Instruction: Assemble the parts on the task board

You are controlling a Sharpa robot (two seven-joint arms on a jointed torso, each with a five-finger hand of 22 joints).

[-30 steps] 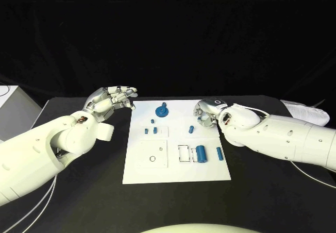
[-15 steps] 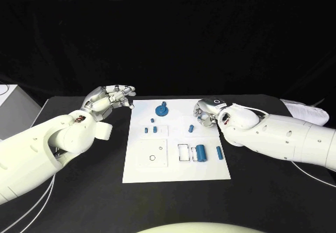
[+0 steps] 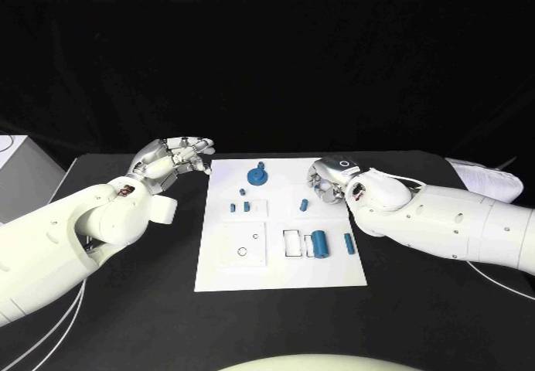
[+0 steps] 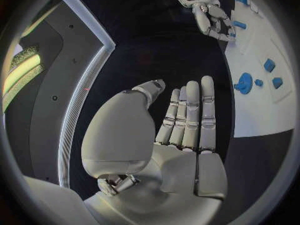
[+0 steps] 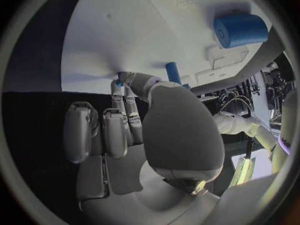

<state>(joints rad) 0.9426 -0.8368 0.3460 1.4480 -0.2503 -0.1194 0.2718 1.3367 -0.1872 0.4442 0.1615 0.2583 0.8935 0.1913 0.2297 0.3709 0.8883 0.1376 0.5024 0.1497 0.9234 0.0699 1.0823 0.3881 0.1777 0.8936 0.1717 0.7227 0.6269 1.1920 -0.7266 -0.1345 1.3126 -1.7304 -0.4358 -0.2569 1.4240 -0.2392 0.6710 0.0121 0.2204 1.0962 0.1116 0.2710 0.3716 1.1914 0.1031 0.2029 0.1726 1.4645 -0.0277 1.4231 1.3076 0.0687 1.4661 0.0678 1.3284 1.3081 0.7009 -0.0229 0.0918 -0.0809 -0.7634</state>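
The white task board (image 3: 279,267) lies mid-table with blue parts on it: a round disc (image 3: 257,178), small pieces (image 3: 233,207), a peg (image 3: 303,205), a thick cylinder (image 3: 320,243) and a slim bar (image 3: 349,244). My right hand (image 3: 329,182) is low over the board's far right part. In the right wrist view its thumb and a finger pinch a small blue part (image 5: 118,83) against the board, close to the peg (image 5: 172,72). My left hand (image 3: 173,159) is raised beside the board's far left corner, holding nothing, with its fingers (image 4: 190,112) partly curled and side by side.
A white box (image 3: 17,174) stands at the table's left edge. White papers (image 3: 491,179) lie at the far right. Bare black table (image 3: 123,309) lies on either side of the board.
My left hand has hardly moved. My right hand has stayed over the board's far right part with hardly any shift.
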